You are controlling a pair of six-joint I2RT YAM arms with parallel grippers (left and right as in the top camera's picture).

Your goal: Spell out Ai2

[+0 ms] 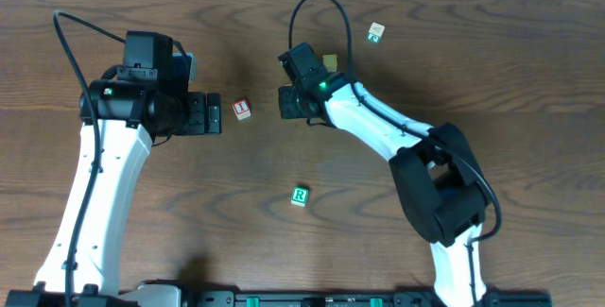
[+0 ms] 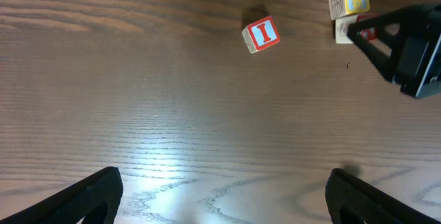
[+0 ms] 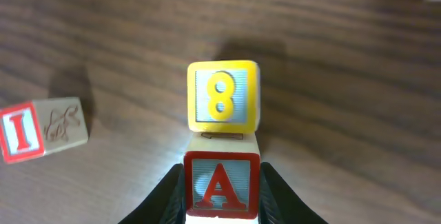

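Note:
My right gripper (image 3: 222, 203) is shut on a red-bordered "A" block (image 3: 222, 186), low over the table; in the overhead view it (image 1: 286, 102) is at centre. A yellow "8" block (image 3: 222, 96) sits just beyond the A block and looks to be touching it. A red "I" block (image 3: 17, 132) lies to the left, also seen in the overhead view (image 1: 242, 110) and the left wrist view (image 2: 262, 34). My left gripper (image 2: 220, 193) is open and empty, just left of the I block (image 1: 216, 115). No "2" block is visible.
A green "R" block (image 1: 300, 196) lies nearer the front of the wooden table. A green-and-white block (image 1: 376, 32) sits at the far right back. The yellow block (image 2: 349, 0) and the right arm's fingers (image 2: 400, 45) appear at the top right of the left wrist view.

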